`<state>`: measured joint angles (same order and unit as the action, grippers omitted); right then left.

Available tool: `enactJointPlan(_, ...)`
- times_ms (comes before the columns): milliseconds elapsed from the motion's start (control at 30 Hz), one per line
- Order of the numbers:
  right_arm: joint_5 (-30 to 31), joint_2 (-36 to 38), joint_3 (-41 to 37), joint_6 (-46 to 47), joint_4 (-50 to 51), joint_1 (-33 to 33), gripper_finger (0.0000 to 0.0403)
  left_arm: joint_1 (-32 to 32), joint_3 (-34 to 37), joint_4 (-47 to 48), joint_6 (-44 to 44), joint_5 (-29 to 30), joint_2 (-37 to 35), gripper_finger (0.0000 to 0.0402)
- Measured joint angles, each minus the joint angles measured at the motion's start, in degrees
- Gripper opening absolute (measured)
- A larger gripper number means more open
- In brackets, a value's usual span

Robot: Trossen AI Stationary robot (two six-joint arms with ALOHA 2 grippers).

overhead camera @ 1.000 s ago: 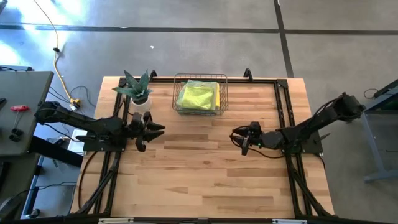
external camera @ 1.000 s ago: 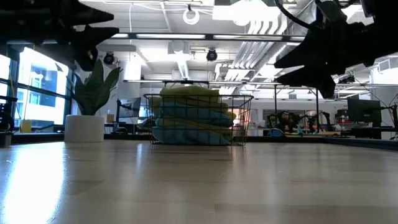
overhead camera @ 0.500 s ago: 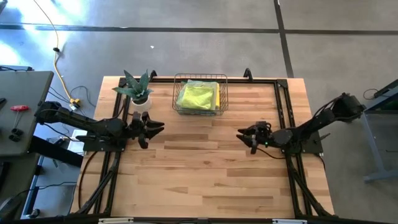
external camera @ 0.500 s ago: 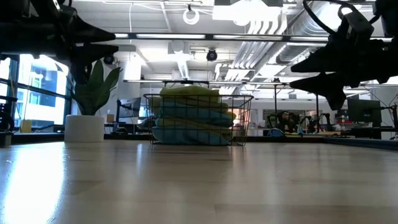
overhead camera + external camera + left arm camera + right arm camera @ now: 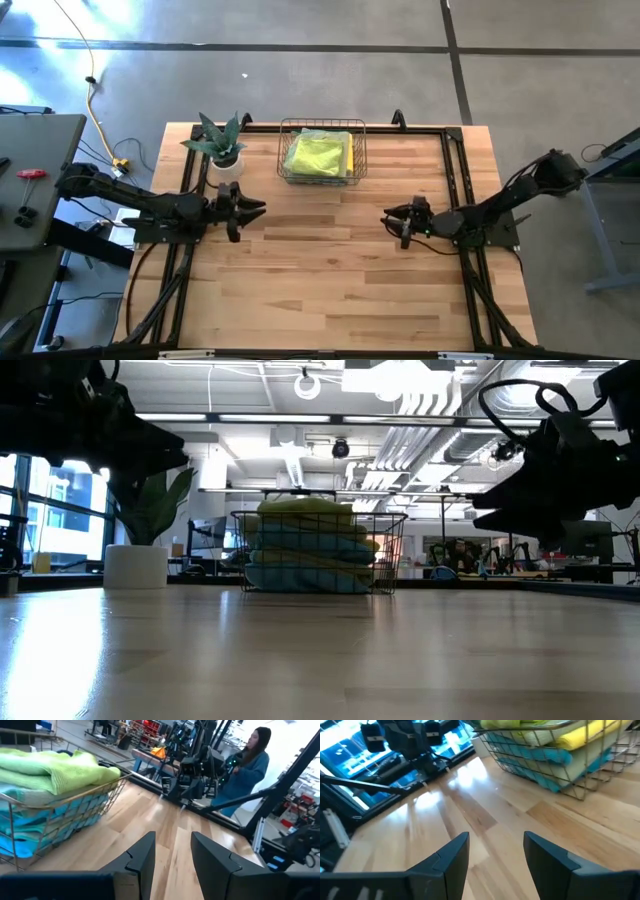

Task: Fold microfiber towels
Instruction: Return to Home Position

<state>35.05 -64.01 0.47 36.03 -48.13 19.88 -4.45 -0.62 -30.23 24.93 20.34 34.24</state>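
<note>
Dark jointed arms [image 5: 160,205], angular black jaws

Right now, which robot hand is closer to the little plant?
Left. The left gripper hangs close beside the potted plant, on its side of the table. The right gripper is far across the table, beyond the basket.
</note>
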Motion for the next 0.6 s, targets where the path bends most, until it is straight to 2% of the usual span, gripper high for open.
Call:
enactJointPlan(100,2.83,0.02,0.00,-0.02,2.39,0.00,0.0181,0.82,0.00,0.06,-1.11,1.12,-0.02,0.0115)
enactJointPlan(233,5.61,0.01,0.00,-1.82,7.11,-0.02,0.0181,1.98,-0.03,2.01,0.23,7.89,-0.02,0.0115)
enactJointPlan(300,4.70,0.02,0.00,-3.22,9.19,-0.02,0.0181,2.32,-0.04,4.02,0.37,9.50,-0.02,0.0115)
enactJointPlan(600,-2.63,0.00,-0.02,-5.01,13.62,0.00,0.0181,2.34,-0.04,6.17,0.38,8.85,-0.02,0.0115)
